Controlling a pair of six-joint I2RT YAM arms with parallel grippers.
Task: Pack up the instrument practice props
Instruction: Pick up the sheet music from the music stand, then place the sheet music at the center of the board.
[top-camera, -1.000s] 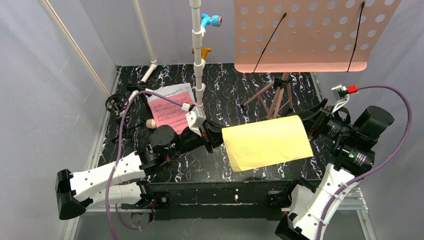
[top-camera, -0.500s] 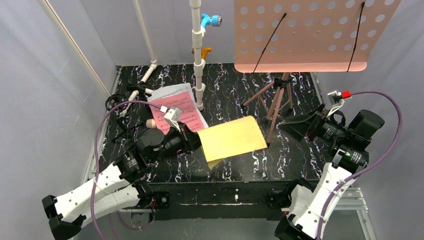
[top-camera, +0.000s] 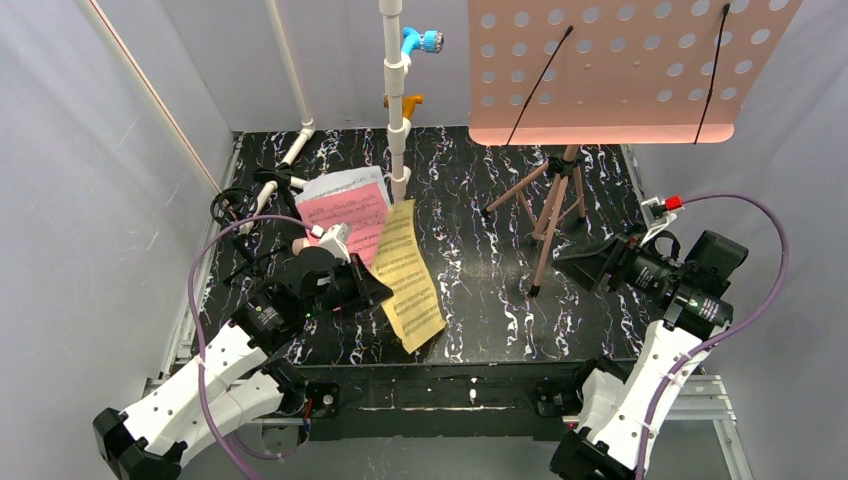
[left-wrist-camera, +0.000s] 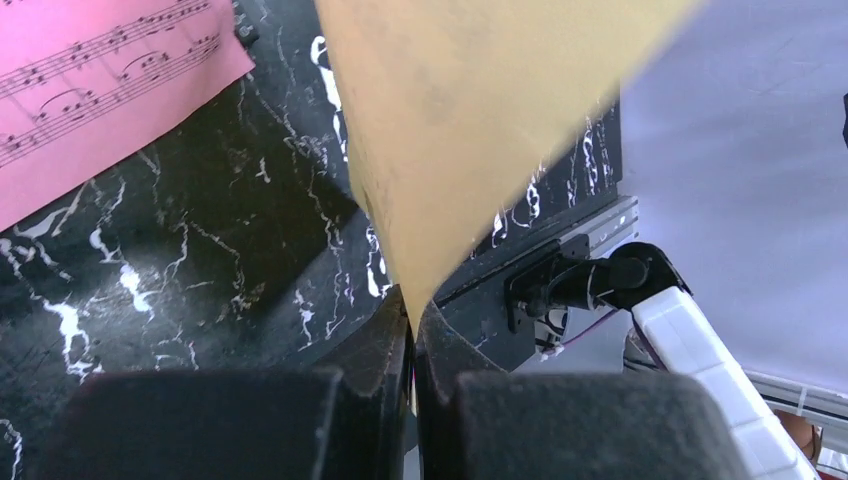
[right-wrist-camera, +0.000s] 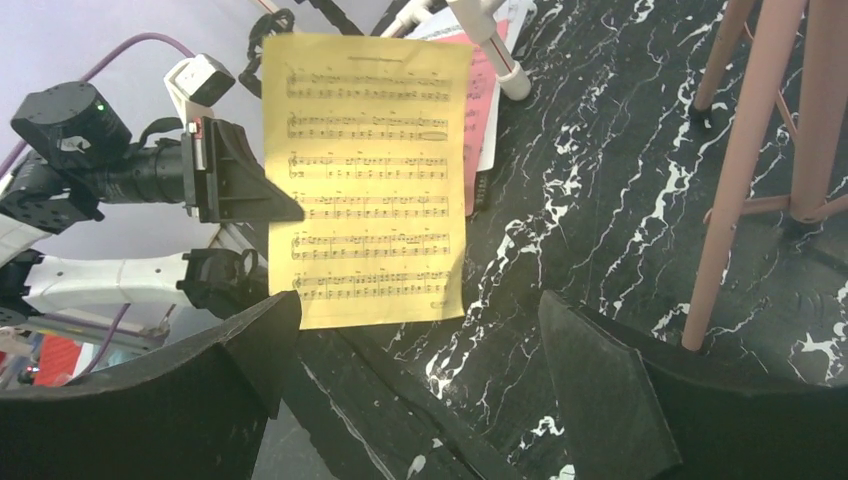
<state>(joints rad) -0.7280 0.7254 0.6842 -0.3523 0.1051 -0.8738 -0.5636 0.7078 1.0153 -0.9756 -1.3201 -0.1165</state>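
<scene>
At the left of the black marbled table (top-camera: 480, 310), a pink sheet-music page (top-camera: 345, 213) lies flat, overlapping a white page (top-camera: 335, 183). A small beige-pink rounded end (top-camera: 298, 246) shows beside the left arm. It may be a recorder tube, but too little is visible to say.

Just right of the pile, your left gripper (top-camera: 380, 291) is pinched tight on one edge of the yellow sheet-music page (top-camera: 408, 270). The sheet stands on edge above the table, its printed staves facing the right arm. The likely step is laying this page on the pile.

To do it well, tilt the sheet flat before lowering, and let its free edge touch first so it does not curl under. Square it over the pink page. Mind the white pipe upright (top-camera: 398, 120) close behind the sheet's far end. Part the fingers only once the paper rests.

Further right stands the pink music stand (top-camera: 620, 70), with its tripod legs (top-camera: 555, 205) on the table. Your right gripper (top-camera: 572, 266) is held high near those legs, spread wide and empty. Move it little, since a nudged leg could tip the stand.
</scene>
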